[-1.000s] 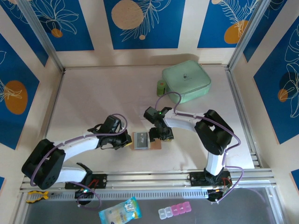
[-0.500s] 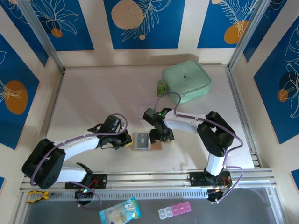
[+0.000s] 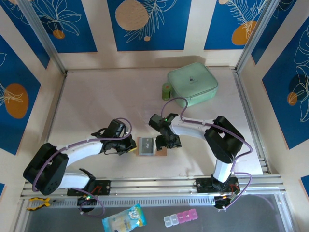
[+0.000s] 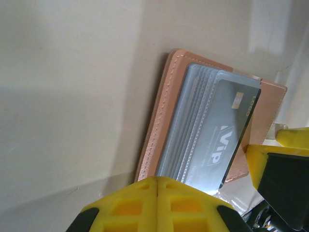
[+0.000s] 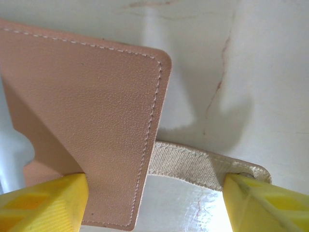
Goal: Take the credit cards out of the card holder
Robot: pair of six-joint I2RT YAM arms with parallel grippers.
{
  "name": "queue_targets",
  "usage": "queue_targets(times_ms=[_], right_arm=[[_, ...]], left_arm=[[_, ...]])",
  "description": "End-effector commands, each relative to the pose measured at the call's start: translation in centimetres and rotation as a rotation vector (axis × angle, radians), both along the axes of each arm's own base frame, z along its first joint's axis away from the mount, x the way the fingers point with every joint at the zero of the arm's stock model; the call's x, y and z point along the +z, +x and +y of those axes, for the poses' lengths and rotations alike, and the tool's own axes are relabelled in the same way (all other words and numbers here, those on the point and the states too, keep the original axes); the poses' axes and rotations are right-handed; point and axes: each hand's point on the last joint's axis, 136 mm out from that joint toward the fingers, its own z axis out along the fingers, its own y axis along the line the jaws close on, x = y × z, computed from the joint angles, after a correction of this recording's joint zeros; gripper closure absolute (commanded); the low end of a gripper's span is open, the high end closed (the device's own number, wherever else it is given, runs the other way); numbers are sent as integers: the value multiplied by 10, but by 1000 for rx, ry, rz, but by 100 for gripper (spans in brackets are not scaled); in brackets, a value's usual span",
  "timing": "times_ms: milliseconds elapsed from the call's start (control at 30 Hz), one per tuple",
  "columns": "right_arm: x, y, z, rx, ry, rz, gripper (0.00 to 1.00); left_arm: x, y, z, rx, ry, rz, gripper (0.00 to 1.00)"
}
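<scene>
Here my left jaws sit shut at the left edge of the tan leather bifold card holder (image 5: 87, 96); my right jaws gape astride its right flap

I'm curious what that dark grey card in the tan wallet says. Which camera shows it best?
The left wrist view: the dark grey plastic card sits close up, its VIP lettering readable, in the tan leather card holder. The top view shows it as a tiny grey patch; the right wrist view faces the holder's outer flap.
</scene>
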Motion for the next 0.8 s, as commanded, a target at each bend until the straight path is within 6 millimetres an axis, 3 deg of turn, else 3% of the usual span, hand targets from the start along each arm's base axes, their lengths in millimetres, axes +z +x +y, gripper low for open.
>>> queue_targets(times_ms=[0,167,467,767], right_arm=[[-9,-7,-3,-25,-1,35,27],[-18,-8,-10,-21,-24,39,29],[-16,10,-13,28,-5,5,30],[-20,13,-18,54,8,22,31]], left_arm=[[0,0,-3,-26,7,-13,95],[1,2,-2,-22,8,-17,95],[3,6,-7,-21,-8,-34,94],[13,15,-14,-25,-30,-78,94]])
